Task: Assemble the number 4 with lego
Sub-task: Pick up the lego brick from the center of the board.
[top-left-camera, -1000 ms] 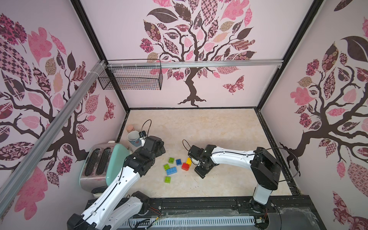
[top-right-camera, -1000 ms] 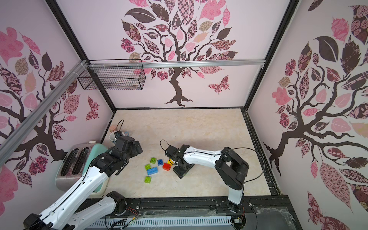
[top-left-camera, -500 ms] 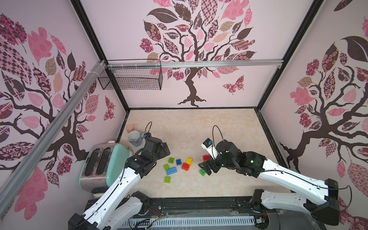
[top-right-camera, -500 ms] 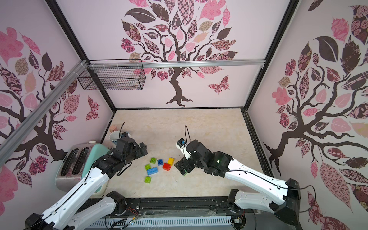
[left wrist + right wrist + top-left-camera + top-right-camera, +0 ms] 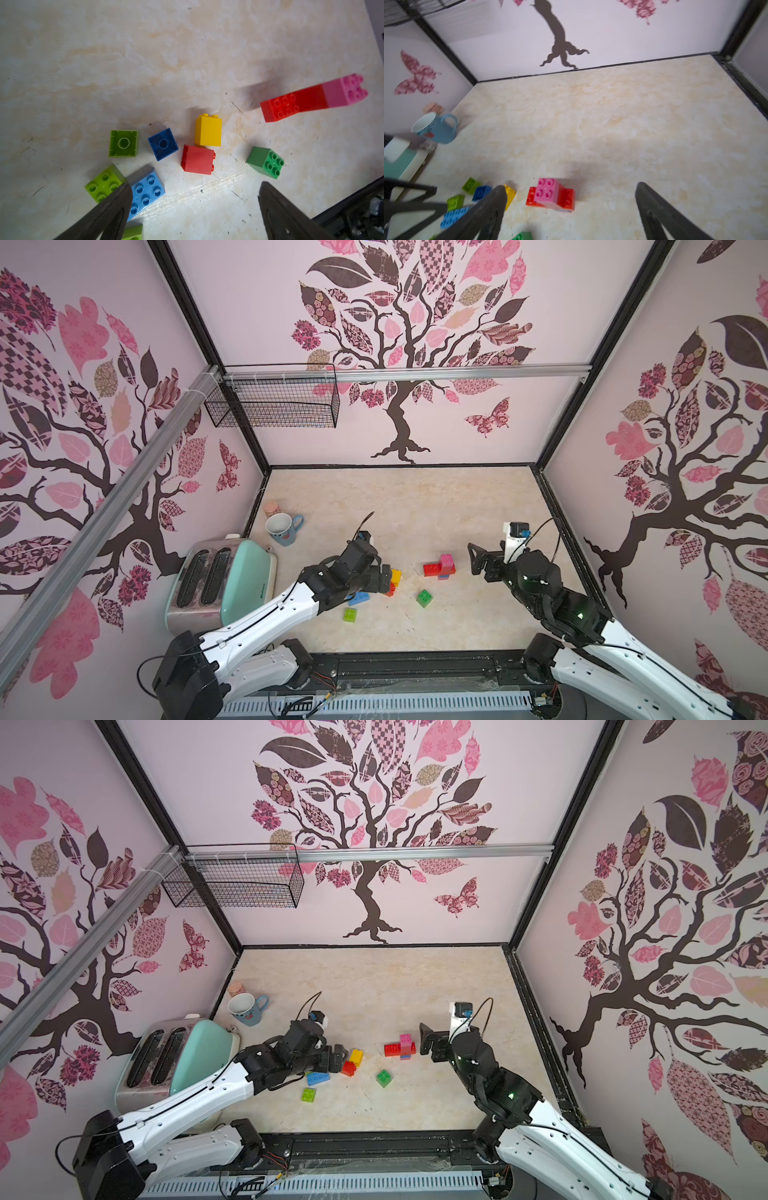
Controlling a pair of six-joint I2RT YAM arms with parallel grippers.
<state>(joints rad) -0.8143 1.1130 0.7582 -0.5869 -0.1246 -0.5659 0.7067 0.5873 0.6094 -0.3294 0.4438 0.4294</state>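
Observation:
A pink brick sits on a long red brick, one lego stack (image 5: 440, 568) (image 5: 401, 1046) (image 5: 550, 194) standing free on the table. My right gripper (image 5: 473, 560) (image 5: 571, 187) hangs open just right of the stack, empty. Loose lego lies to the left: yellow (image 5: 208, 131), red (image 5: 197, 159), green (image 5: 424, 598) (image 5: 265, 162), a long blue one (image 5: 359, 598) (image 5: 145, 191), lime ones (image 5: 102, 184) and a dark blue one (image 5: 163, 144) upside down. My left gripper (image 5: 388, 578) (image 5: 195, 187) is open above this cluster, with nothing in its grip.
A mint and steel toaster (image 5: 224, 580) stands at the left edge. Behind it are a blue mug (image 5: 284, 529) and a small pink object (image 5: 271, 508). A wire basket (image 5: 274, 402) hangs on the back rail. Black frame rails border the table.
My right gripper has opened and drawn back to the right, away from the loose bricks; the red and pink stack now stands free. My left gripper has moved right over the loose bricks.

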